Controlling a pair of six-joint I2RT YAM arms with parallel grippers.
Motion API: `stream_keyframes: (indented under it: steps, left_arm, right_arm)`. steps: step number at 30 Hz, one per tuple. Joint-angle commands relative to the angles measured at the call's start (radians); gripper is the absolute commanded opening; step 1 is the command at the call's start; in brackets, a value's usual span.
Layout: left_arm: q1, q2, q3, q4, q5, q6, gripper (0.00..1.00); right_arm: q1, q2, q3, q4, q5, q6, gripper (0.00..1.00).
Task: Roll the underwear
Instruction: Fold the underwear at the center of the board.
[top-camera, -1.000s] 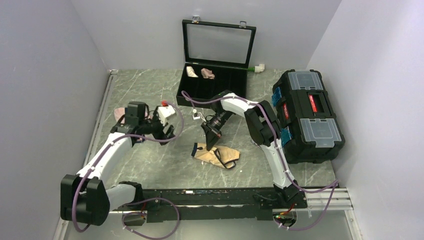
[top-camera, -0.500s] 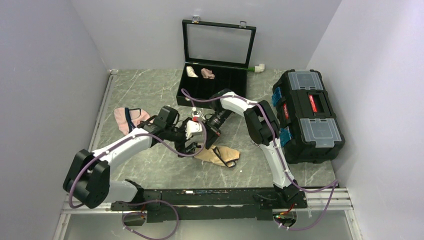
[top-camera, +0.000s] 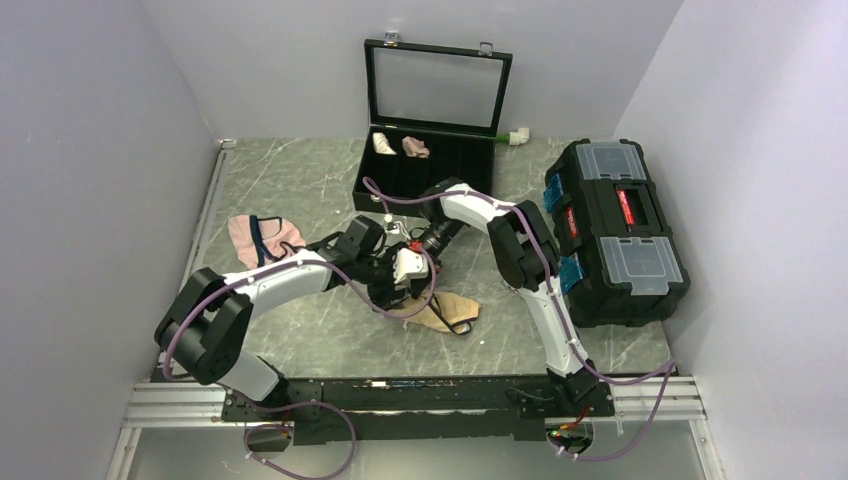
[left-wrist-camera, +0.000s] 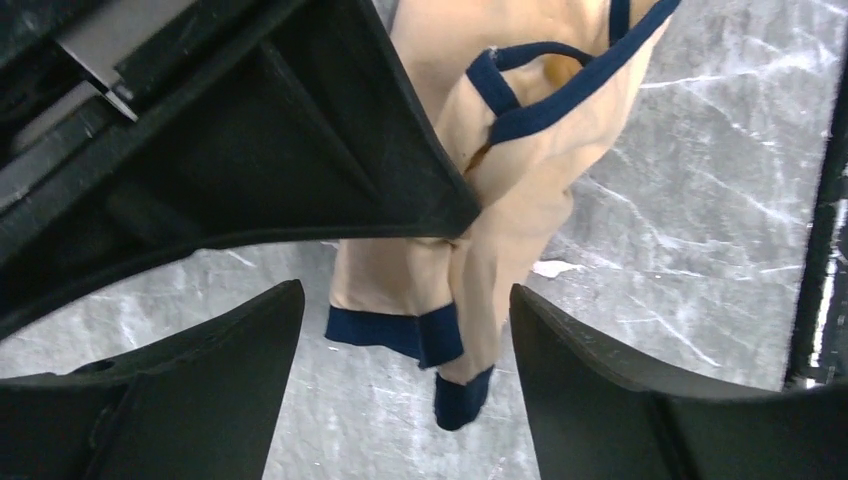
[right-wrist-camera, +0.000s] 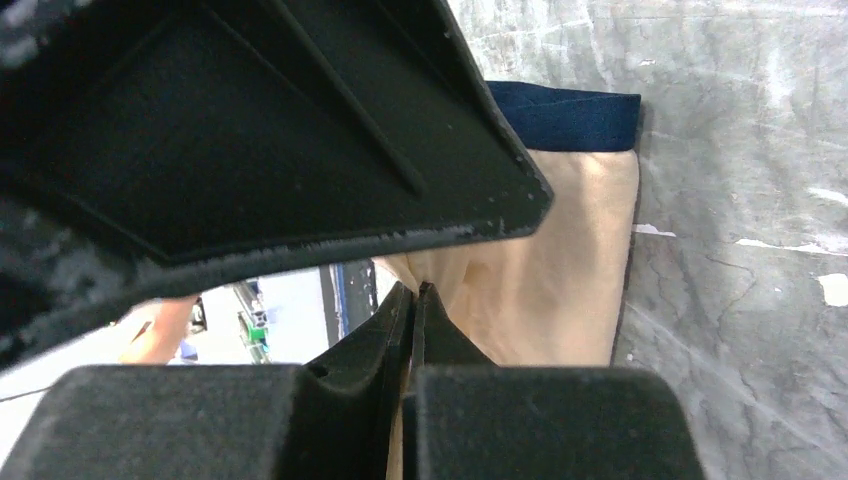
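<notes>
The tan underwear (top-camera: 455, 305) with navy edging lies mid-table, its left end lifted. My right gripper (top-camera: 418, 270) is shut on that end. In the right wrist view the jaws (right-wrist-camera: 413, 292) are closed on a fold of the tan fabric (right-wrist-camera: 560, 270). My left gripper (top-camera: 398, 290) is open right next to it. In the left wrist view its two fingers (left-wrist-camera: 405, 300) stand either side of the hanging navy-edged end (left-wrist-camera: 520, 170), not touching it. The right gripper's black body fills the upper left of that view.
An open black case (top-camera: 430, 178) stands at the back with a cream roll (top-camera: 383, 143) and a pink roll (top-camera: 415, 147) inside. Pink underwear (top-camera: 255, 238) lies at the left. A black toolbox (top-camera: 612, 230) stands at the right.
My left arm has swung from the left side of the table to the tan underwear, its open fingers now round the lifted end. The right gripper has kept hold of the fabric.
</notes>
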Motion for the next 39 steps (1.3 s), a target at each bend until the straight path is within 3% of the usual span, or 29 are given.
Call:
stream_keyframes:
  steps: [1,6,20,27,34,39]
  left_arm:
    - [-0.01,0.036,0.071,0.021,-0.009,0.009,0.74]
    - [-0.014,0.094,0.138,-0.074,0.017,0.017,0.5]
    - [-0.017,0.17,0.267,-0.317,0.079,0.06,0.0]
    - [-0.017,0.196,0.293,-0.361,0.102,0.066,0.0]
    - [-0.009,0.223,0.321,-0.39,0.118,0.063,0.0]
    - [0.008,0.255,0.369,-0.438,0.141,0.058,0.0]
  right_arm:
    - [-0.004,0.008,0.034,-0.007,-0.041,-0.018,0.0]
    - [-0.004,0.006,0.031,-0.006,-0.04,-0.017,0.0]
    - [-0.024,-0.002,0.039,-0.004,-0.022,-0.007,0.0]
    - [-0.043,-0.02,0.031,0.017,-0.012,0.014,0.11]
    - [-0.065,-0.071,-0.002,0.048,-0.005,0.037,0.33]
    - [-0.077,-0.13,-0.057,0.085,0.019,0.06,0.4]
